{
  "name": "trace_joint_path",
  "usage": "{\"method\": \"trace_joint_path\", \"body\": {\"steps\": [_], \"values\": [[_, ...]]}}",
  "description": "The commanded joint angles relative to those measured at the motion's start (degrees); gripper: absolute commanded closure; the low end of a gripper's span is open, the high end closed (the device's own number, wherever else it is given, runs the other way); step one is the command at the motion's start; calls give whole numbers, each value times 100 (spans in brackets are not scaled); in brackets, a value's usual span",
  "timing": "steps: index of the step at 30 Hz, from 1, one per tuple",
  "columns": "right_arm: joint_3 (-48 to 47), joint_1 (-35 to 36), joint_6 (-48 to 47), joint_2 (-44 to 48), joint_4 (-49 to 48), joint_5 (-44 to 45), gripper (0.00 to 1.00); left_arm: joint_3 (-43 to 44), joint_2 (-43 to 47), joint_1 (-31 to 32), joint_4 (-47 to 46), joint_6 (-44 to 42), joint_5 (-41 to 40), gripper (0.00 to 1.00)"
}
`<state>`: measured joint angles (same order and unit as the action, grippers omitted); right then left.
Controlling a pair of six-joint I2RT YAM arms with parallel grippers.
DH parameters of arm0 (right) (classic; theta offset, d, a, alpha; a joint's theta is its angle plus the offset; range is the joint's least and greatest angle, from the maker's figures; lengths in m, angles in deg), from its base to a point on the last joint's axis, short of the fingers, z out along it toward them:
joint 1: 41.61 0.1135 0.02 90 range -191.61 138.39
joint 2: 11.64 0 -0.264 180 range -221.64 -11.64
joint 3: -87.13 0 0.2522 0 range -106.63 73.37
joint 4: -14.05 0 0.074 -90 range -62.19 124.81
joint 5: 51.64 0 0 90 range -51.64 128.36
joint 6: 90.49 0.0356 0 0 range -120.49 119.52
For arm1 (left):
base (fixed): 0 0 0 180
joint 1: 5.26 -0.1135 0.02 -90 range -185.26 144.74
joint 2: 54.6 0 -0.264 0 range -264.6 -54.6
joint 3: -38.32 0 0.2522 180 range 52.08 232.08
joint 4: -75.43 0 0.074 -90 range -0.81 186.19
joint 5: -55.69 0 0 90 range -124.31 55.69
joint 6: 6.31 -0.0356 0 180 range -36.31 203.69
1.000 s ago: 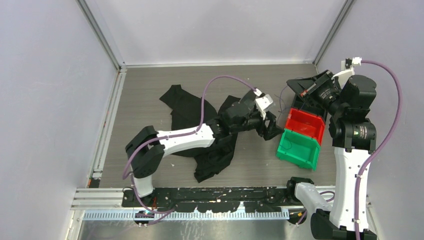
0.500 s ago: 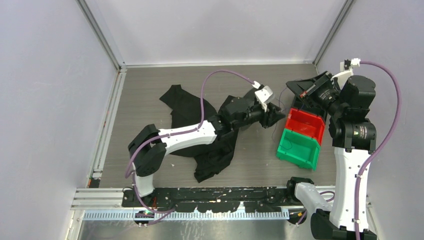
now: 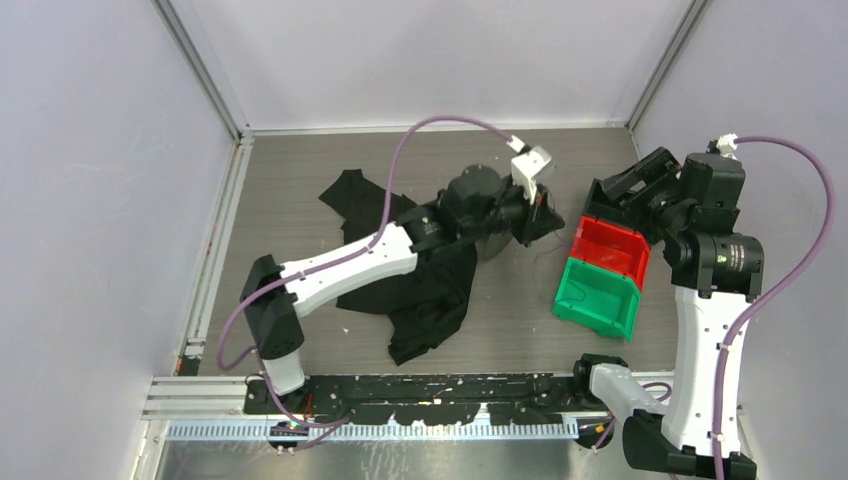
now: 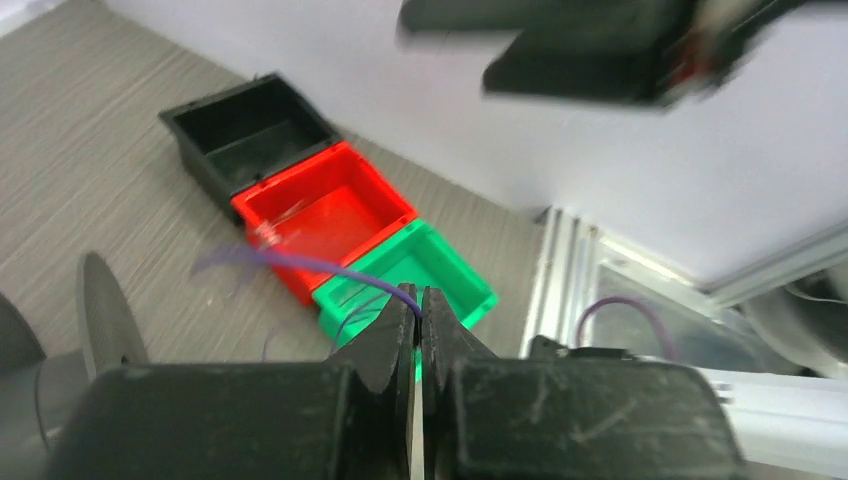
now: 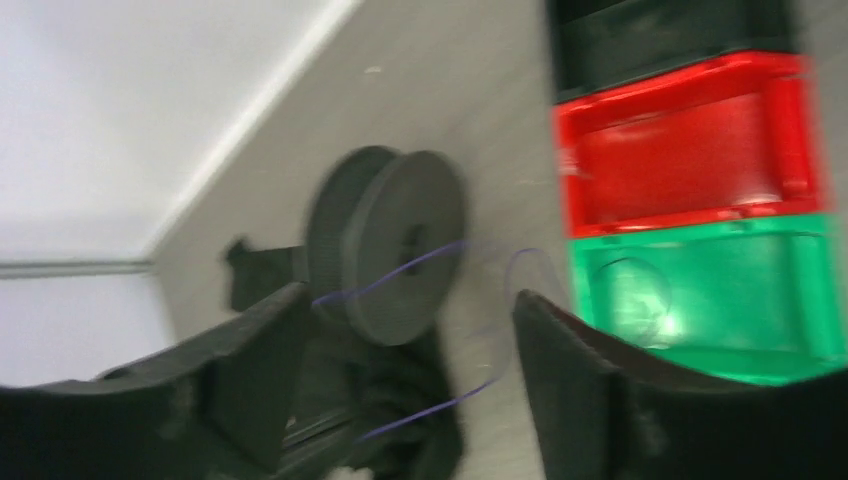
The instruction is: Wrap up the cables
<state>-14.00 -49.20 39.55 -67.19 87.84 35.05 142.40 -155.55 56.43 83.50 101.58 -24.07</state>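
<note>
On the top camera I see the black garment [image 3: 405, 290] spread over the grey tabletop [image 3: 290, 170], at about 9 o'clock from the row of bins. My left arm reaches across it towards 2 o'clock. On the left wrist camera the left gripper [image 4: 418, 300] has its fingers pressed together with no gap to speak of, pinching the cable [image 4: 300, 262]. The cable is a thread-thin purple-dark wire that leaves the fingertips and trails off towards 9 o'clock, above the tabletop and in front of the red bin. The grey spool [image 5: 390, 230] shows best on the right wrist camera. It sits just beside the garment, at about 9 o'clock from the bins, and the wire crosses its face on a slant before looping down towards the green bin. How much wire sits on its core I cannot tell, as that view is blurred. Farther right the three bins touch in a line: the black bin [image 4: 250, 125] at 12 o'clock, the red bin [image 3: 610, 245] in the middle and the green bin [image 3: 597, 295] at 6 o'clock. The right gripper [image 5: 410, 300] hangs above the black bin, its fingers spread wide with nothing between them.
</note>
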Motion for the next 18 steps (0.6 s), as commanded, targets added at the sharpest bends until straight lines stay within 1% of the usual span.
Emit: {"method": "trace_joint_path", "body": {"steps": [1,2,5,8,10,12,18], "values": [[-8,12,-615,15,765,1710,14,1797,84,-68,2368,607,895,100],[0,12,-688,29,817,1751,11,2133,-28,-112,2631,787,1115,100],[41,12,-819,134,882,1540,9,2847,-323,-364,3001,1512,1769,100],[264,12,-1092,497,501,643,9,3304,-615,-806,3071,2410,2578,100],[412,12,-1210,763,226,29,9,3195,-643,-1013,2813,2980,2839,100],[486,19,-1253,911,66,-389,11,2875,-540,-1136,2418,3424,2905,100],[557,42,-1459,1078,-251,-1401,13,2006,-125,-1358,1628,4251,2601,100]]}}
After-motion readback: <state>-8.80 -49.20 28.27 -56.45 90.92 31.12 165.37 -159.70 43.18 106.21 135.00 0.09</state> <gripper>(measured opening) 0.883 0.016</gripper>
